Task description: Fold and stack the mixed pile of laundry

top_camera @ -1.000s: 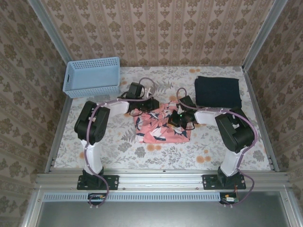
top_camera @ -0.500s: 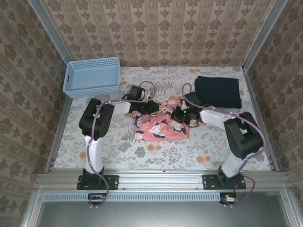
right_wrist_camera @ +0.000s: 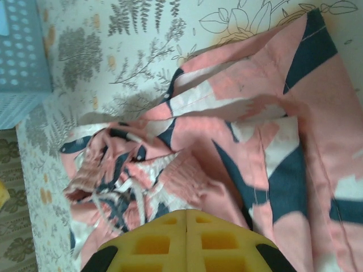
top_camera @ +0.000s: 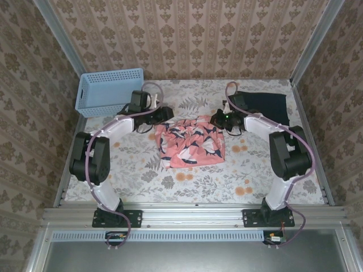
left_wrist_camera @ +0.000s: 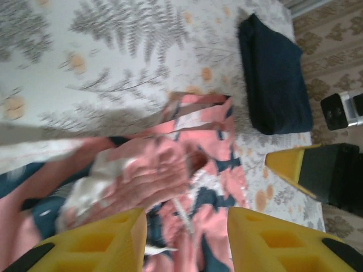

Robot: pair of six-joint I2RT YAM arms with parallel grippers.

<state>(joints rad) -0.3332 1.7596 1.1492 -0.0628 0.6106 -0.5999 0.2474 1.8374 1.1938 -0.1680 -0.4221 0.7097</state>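
At the middle of the tabletop [top_camera: 187,187], the coral-pink garment [top_camera: 190,143] is seen lying spread but rumpled. The navy garment [top_camera: 262,109] is laid already folded at the far right corner, apart from it. The step in hand is judged to be the flattening of the printed piece ahead of its first fold. The left gripper [left_wrist_camera: 187,214] is held over the far left part of the cloth, with its jaws parted partway and nothing held between them. The right gripper [right_wrist_camera: 186,218] is set at the far right edge with its jaws clenched pad to pad, and no fold of cloth is nipped there. For the step to be done well, both far corners should be taken at the hem rather than in the bunched middle, and tension should be kept even between the two sides. The gathered, wrinkled patch seen in the right wrist view should be drawn out flat before any fold is made. A single layer should be pinched, since a doubled layer would likely drag the whole piece. The fold should then be sized to the navy piece, so that the stack can be built squarely on it. Two garments are counted, one coral-pink and one navy. One light blue basket [top_camera: 109,106] is counted at the far left, and two grippers are counted.
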